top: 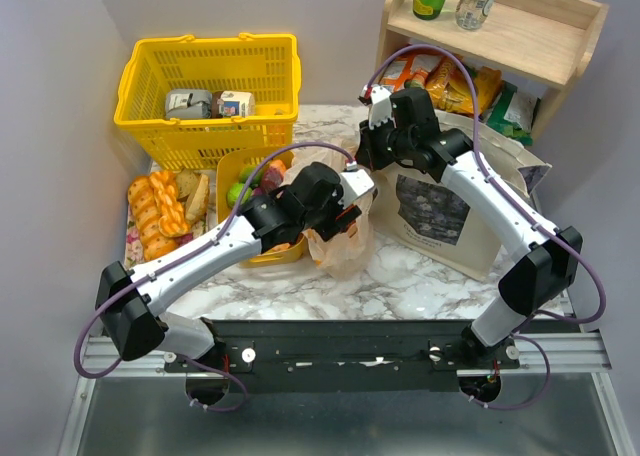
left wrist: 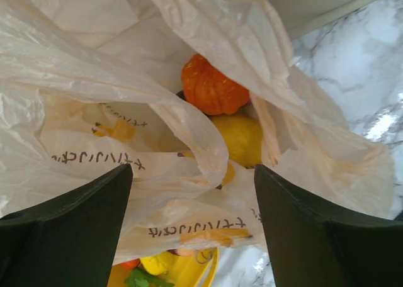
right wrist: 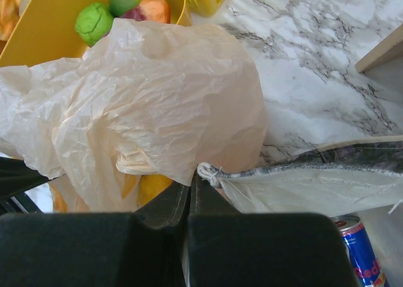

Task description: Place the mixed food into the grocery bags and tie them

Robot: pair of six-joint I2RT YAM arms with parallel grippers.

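Top view: peach plastic bag (top: 340, 241) on marble table (top: 400, 276), canvas tote (top: 445, 216) just right of it.
Left wrist: left jaws spread above the bag's mouth; orange fruit (left wrist: 213, 85) and lemon (left wrist: 242, 139) inside.
Right wrist: right jaws pressed together where bag meets tote rim; what they pinch is unclear.

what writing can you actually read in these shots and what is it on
"Red": on the blue-and-silver drink can; the rest runs out of frame.
Brown printed characters on the thin peach plastic bag: not legible to me.
Dark letters on the beige canvas tote: cut off by the frame edge.
Labels on the packs in the yellow plastic basket: too small.
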